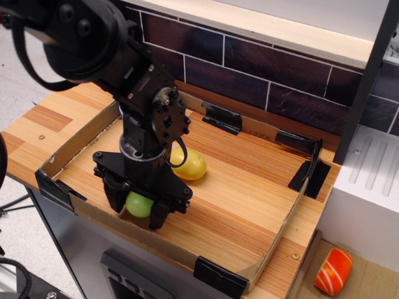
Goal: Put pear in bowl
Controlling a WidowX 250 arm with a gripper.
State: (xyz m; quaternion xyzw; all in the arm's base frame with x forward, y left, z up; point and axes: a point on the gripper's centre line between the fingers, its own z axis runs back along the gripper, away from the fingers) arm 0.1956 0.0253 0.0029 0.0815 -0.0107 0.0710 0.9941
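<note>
A wooden surface [237,180] edged with low cardboard sits before dark tiles [249,68]. The jaws [138,208] close around the pear [138,204], beside a yellow fruit [189,164].

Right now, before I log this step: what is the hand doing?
Hand: lowered around the pear, one finger on each side; whether it already grips it firmly cannot be told.

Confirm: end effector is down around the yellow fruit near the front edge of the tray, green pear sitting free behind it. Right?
Not quite, the fruits are swapped. In the observation.image view the end effector is down around the green pear near the front edge of the tray, and the yellow fruit sits free behind it.
</note>
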